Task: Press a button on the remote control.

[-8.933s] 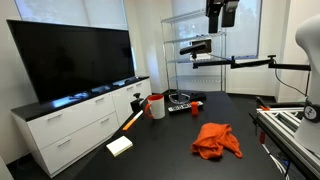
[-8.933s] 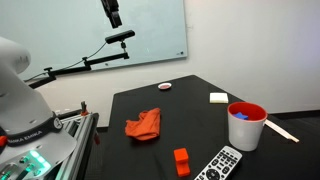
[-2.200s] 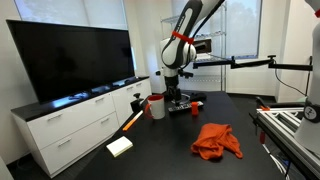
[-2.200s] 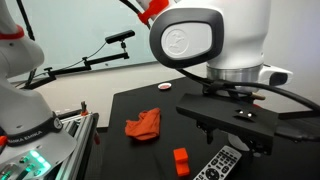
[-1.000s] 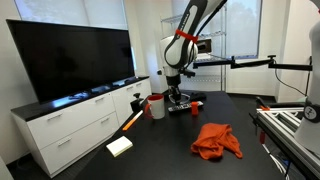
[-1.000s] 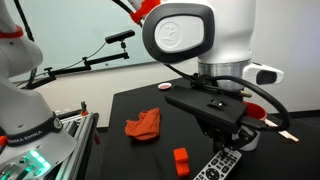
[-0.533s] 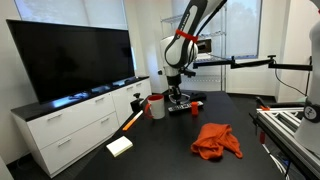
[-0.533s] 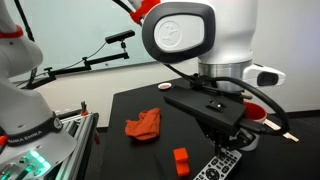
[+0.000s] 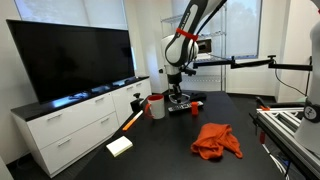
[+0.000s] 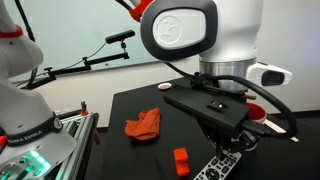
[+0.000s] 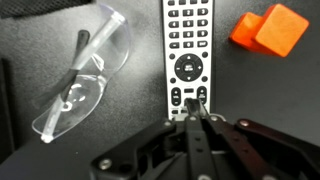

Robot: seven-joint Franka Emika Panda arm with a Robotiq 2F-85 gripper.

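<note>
The remote control (image 11: 188, 45) is a long pale grey slab with dark keys, lying flat on the black table. My gripper (image 11: 191, 108) is shut, its two fingers pressed together into one tip. That tip sits over the keys at the remote's near end; I cannot tell whether it touches them. In both exterior views the arm reaches down over the remote (image 10: 222, 163) (image 9: 181, 107), with the gripper (image 10: 222, 148) (image 9: 177, 98) just above it. The near end of the remote is hidden under the fingers in the wrist view.
Clear safety glasses (image 11: 85, 72) lie beside the remote, and a small orange-red block (image 11: 270, 28) (image 10: 181, 160) on its other side. An orange cloth (image 9: 216, 140) (image 10: 144, 124), a white-and-red cup (image 9: 156, 105) and a white pad (image 9: 120, 146) share the table. A television (image 9: 70, 55) stands on a white cabinet.
The arm has moved down and across to reach over the remote. This movement shows in the exterior views.
</note>
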